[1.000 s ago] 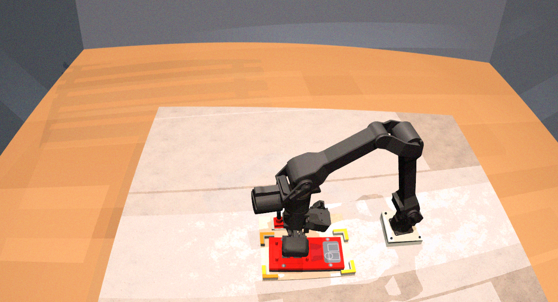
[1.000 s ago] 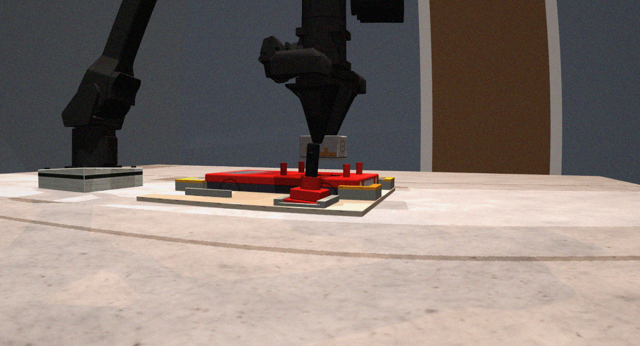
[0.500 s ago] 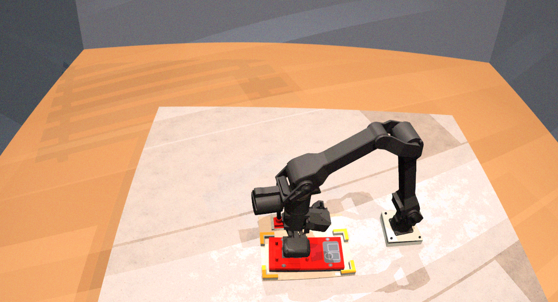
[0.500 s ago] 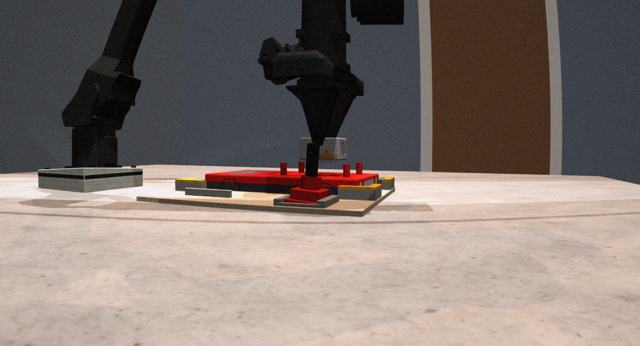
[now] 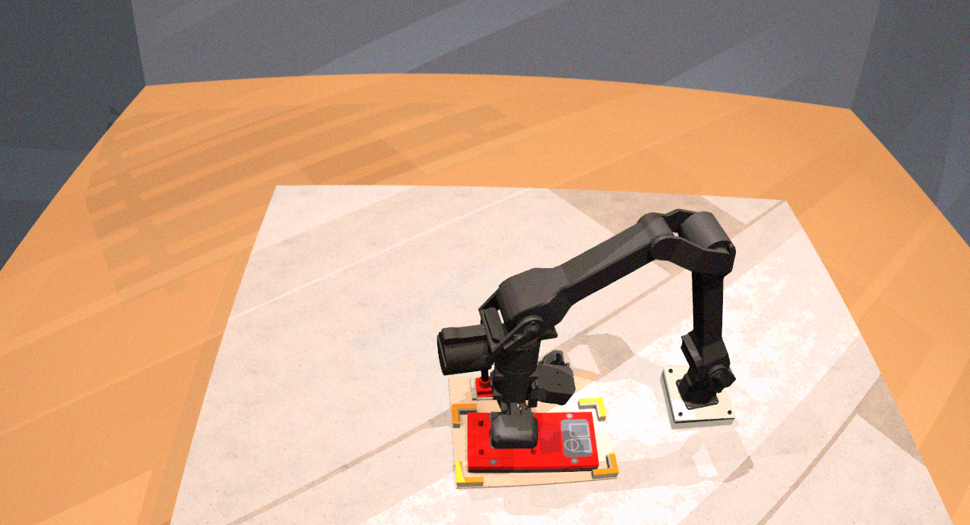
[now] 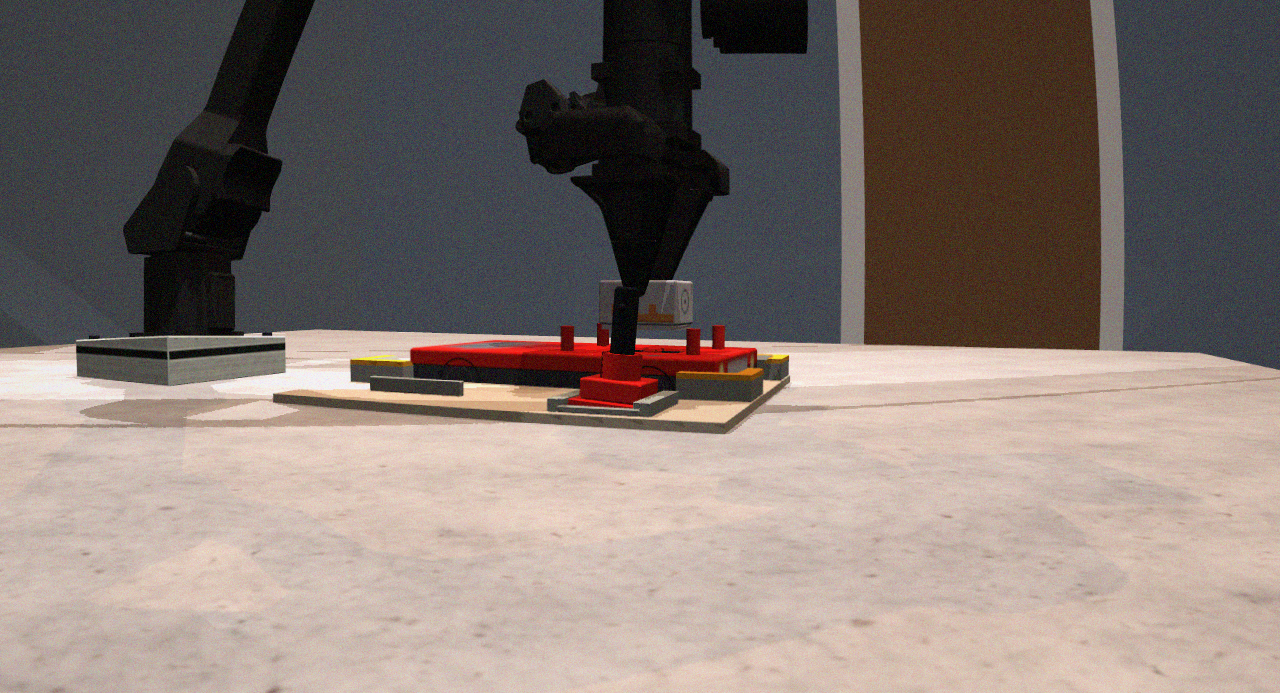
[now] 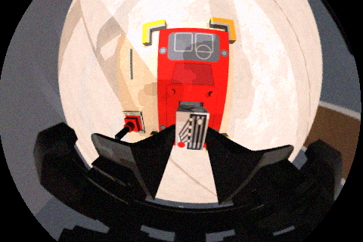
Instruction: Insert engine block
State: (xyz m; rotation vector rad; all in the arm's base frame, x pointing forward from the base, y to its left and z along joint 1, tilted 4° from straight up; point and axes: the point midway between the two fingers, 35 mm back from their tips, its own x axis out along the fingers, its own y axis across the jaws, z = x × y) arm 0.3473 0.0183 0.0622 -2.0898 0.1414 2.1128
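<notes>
The hand (image 5: 514, 434) (image 6: 646, 286) (image 7: 190, 128) is gripping the engine block (image 6: 666, 302) (image 7: 192, 128), holding it above the red car body (image 5: 552, 462) (image 6: 501, 359) (image 7: 223, 79), i.e. not in the opening (image 7: 191, 103); the car body's lying betw. corner brackets on the baseboard (image 5: 536, 482) (image 6: 501, 410) (image 7: 145, 72).
</notes>
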